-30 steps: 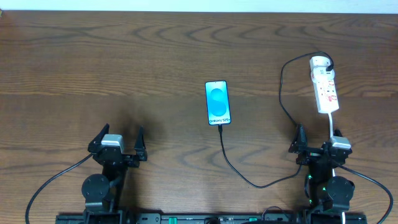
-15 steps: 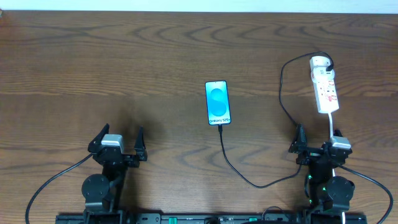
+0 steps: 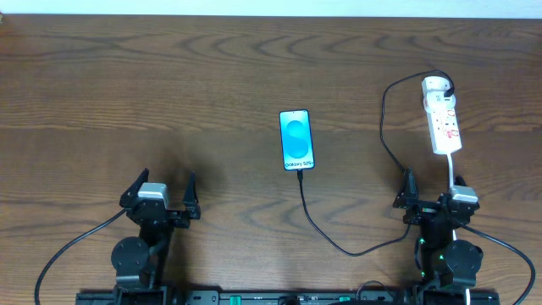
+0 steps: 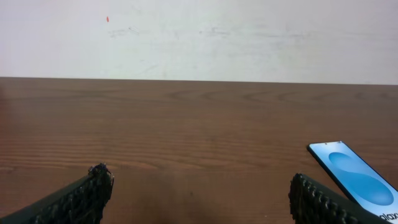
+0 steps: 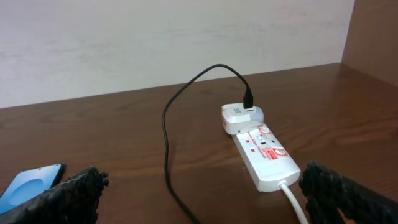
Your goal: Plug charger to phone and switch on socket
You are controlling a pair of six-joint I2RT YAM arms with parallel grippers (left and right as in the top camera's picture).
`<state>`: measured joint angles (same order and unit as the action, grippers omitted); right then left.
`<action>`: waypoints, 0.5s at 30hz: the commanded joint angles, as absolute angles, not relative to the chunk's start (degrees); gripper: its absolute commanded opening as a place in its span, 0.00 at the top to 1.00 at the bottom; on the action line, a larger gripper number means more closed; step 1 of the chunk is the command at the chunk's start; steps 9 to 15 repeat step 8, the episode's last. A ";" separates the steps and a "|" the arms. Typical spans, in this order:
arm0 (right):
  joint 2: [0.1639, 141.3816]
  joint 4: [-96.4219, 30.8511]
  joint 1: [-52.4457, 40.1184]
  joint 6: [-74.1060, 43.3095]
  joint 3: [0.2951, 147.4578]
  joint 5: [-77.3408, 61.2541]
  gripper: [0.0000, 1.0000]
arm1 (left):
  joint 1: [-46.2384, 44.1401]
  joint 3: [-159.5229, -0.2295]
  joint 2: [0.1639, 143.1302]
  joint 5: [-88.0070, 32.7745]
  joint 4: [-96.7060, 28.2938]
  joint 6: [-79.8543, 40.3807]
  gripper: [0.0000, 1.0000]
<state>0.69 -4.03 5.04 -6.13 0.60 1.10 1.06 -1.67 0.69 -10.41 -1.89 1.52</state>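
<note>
The phone point(image 3: 296, 140) lies flat mid-table, its screen lit with a blue-turquoise circle. The thin black charger cable point(image 3: 339, 246) runs from the phone's near end, loops right and up to a white adapter in the far end of the white socket strip point(image 3: 443, 119). In the right wrist view the socket point(image 5: 264, 155) and the cable point(image 5: 166, 149) lie ahead. My left gripper point(image 3: 161, 196) is open and empty at the front left. My right gripper point(image 3: 430, 193) is open and empty, just in front of the socket. The phone also shows in the left wrist view point(image 4: 354, 180).
The socket's thick white cord point(image 3: 451, 174) runs toward my right arm. A pale wall point(image 4: 199, 37) stands behind the far edge of the wooden table point(image 3: 169, 93). A wooden side panel point(image 5: 376, 34) stands at the far right.
</note>
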 commanded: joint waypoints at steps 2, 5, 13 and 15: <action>0.27 -4.10 5.30 -7.03 0.32 1.56 0.01 | 0.93 -0.27 0.23 -11.97 -3.07 1.69 0.07; 0.27 -4.10 5.30 -7.03 0.30 1.56 0.01 | 0.93 -0.27 0.23 -11.97 -3.07 1.69 0.07; 0.27 -4.10 5.30 -7.03 0.32 1.56 0.01 | 0.93 -0.27 0.23 -11.97 -3.07 1.69 0.07; 0.27 -4.10 5.30 -7.03 0.32 1.56 0.01 | 0.93 -0.27 0.23 -11.97 -3.07 1.69 0.07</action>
